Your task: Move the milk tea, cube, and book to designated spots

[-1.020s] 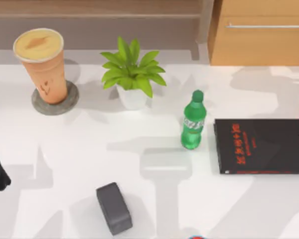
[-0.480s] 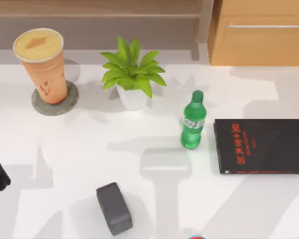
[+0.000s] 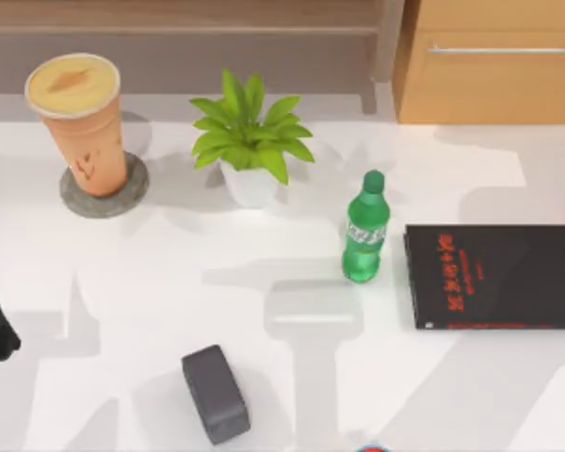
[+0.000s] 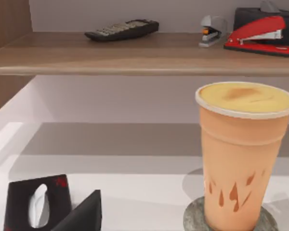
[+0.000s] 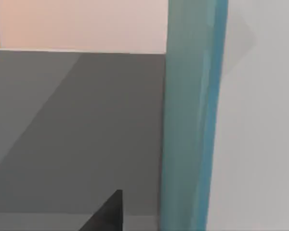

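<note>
Coaster (image 3: 104, 195) looks like rough grey stone; tabletop (image 3: 151, 282) smooth, white, a bit shiny; shelf (image 4: 135, 53) & cabinet (image 3: 490, 66) wood.

Bright, even light on the white surface (image 3: 151, 282). Broad soft grey shadows cross it, the largest a blocky patch near the green bottle (image 3: 364, 229). The milk tea (image 3: 79, 121) and potted plant (image 3: 250, 141) each cast a soft shadow toward the back wall, so light seems to come from the front. No harsh glare. Edges slightly soft throughout. Left wrist view: shelf (image 4: 135, 53) shades the wall beneath. Right wrist view: tall teal bar (image 5: 192, 120) close and blurred, beside a flat grey area, possibly shadow.
</note>
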Motion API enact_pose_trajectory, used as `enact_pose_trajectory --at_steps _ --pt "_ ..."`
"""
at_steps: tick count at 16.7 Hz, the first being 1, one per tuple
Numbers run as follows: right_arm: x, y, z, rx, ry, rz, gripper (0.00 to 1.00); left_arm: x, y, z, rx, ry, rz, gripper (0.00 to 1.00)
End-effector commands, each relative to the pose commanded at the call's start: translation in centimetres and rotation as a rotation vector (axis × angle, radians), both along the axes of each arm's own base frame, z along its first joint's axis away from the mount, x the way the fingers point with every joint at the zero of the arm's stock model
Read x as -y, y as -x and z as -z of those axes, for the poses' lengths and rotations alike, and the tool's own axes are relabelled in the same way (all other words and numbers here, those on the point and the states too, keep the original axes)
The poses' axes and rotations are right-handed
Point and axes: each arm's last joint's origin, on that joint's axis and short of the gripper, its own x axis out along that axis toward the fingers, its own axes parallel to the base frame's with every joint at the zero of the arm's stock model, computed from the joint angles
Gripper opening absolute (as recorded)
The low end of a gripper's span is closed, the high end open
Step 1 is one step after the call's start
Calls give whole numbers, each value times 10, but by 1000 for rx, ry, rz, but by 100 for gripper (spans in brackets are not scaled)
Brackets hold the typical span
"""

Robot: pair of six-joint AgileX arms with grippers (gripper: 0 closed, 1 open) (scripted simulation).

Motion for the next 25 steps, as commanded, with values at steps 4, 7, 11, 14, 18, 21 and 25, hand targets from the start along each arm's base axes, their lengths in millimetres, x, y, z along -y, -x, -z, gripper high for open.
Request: enact_pose_trajectory --at_steps 4,7,11,14,18,21,25 --pt "0 0 0 0 0 0 40 0 0 0 0 0 0 100" --pt "0 0 0 0 0 0 17 0 0 0 0 0 0 100" --pt "0 0 0 0 0 0 0 0 0 0 0 0 0 100" --pt "0 0 0 0 0 0 0 0 0 0 0 0 0 100" --pt "1 1 -1 2 -1 3 0 0 0 0 0 0 0 100" --pt "1 6 -6 2 -1 3 0 0 0 0 0 0 0 100" --pt "1 11 -11 2 -1 3 0 0 0 0 0 0 0 100"
